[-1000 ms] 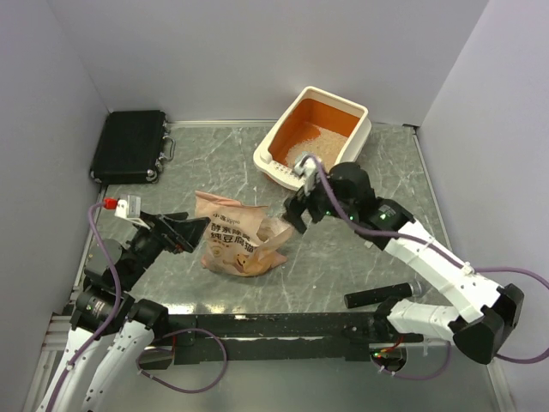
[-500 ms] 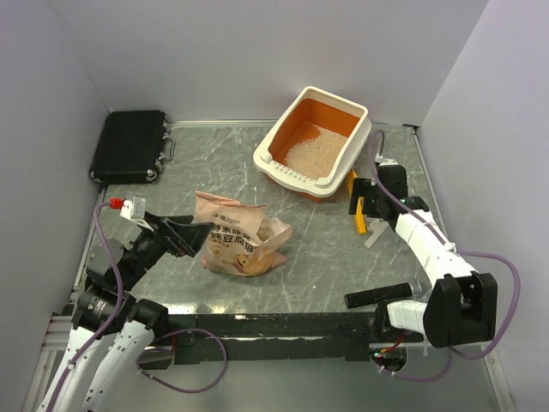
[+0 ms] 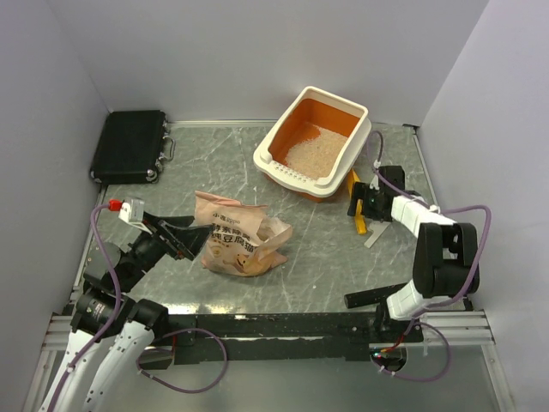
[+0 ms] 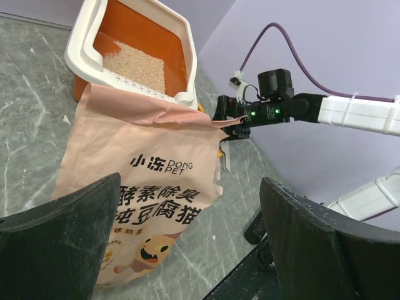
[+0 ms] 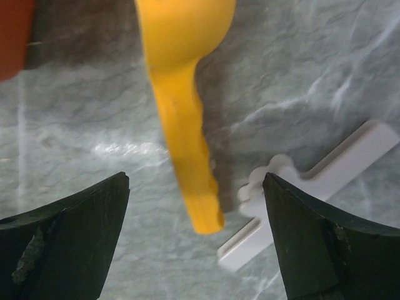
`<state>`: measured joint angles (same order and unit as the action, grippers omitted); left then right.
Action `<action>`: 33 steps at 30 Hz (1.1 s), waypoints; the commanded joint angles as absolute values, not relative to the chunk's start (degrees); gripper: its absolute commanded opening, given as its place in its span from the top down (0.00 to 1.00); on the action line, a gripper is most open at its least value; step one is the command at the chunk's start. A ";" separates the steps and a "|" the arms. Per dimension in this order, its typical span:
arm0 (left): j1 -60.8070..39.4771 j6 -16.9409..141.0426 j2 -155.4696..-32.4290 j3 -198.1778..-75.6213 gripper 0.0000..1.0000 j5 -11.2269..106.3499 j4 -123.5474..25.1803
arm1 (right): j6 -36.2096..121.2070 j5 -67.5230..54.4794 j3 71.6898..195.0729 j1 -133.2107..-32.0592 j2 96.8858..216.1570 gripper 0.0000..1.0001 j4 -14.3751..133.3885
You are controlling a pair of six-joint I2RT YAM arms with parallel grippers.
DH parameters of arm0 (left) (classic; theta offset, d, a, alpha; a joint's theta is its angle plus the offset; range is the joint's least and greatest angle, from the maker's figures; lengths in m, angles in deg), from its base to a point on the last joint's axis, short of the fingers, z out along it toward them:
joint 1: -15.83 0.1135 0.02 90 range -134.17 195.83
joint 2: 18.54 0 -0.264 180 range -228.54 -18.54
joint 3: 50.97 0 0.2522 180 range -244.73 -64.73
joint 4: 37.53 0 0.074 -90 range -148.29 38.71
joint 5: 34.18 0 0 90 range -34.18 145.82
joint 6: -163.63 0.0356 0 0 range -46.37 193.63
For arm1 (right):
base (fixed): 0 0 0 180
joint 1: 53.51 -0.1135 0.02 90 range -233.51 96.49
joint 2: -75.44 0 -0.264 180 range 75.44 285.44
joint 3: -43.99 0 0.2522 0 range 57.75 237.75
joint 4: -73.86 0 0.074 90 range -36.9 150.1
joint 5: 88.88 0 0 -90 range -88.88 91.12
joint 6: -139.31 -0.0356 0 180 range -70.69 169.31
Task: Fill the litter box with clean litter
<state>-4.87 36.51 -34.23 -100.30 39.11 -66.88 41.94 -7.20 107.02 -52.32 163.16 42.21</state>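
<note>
Now the right pincer [image 5: 195, 181] hangs spread over the handle of the yellow scoop [image 5: 181, 125], with a white clip [image 5: 312, 181] just beside. It should close squarely on the handle alone. The litter box [image 3: 287, 129], partly holding clean litter [image 3: 313, 148], sits just beyond.

Lab test cell: plain white walls [image 3: 257, 51] around a marbled table [image 3: 343, 266].

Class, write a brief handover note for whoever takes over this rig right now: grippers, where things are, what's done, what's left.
Left gripper: open, empty, beside the peach-pink printed bag, which stands upright.
Right gripper: open, empty, above the yellow-orange plastic scoop beside the box.
Cream-white plastic litter box, orange inside: far centre, upright.
Done: pale beige litter covers part of its floor.
Left: probably add more; orange floor shows.
</note>
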 commanded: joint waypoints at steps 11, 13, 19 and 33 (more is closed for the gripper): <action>-5.08 36.10 -34.36 -100.15 0.03 38.24 -64.65 | 43.42 -9.42 112.50 -52.10 169.74 0.14 44.11; -5.08 36.01 -34.36 -100.15 0.03 38.07 -64.56 | 43.69 -9.95 112.76 -52.28 170.36 0.19 43.67; -5.08 36.28 -34.80 -100.15 0.03 37.72 -64.65 | 44.30 -8.12 113.21 -53.24 172.46 0.39 41.74; -5.08 36.89 -37.35 -100.59 0.03 36.58 -64.12 | 39.38 -2.74 108.20 -56.83 141.95 1.00 41.39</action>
<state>-4.90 36.55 -35.08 -100.30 38.65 -66.71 41.63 -2.59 107.77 -53.91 158.55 40.68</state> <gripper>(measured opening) 0.972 0.338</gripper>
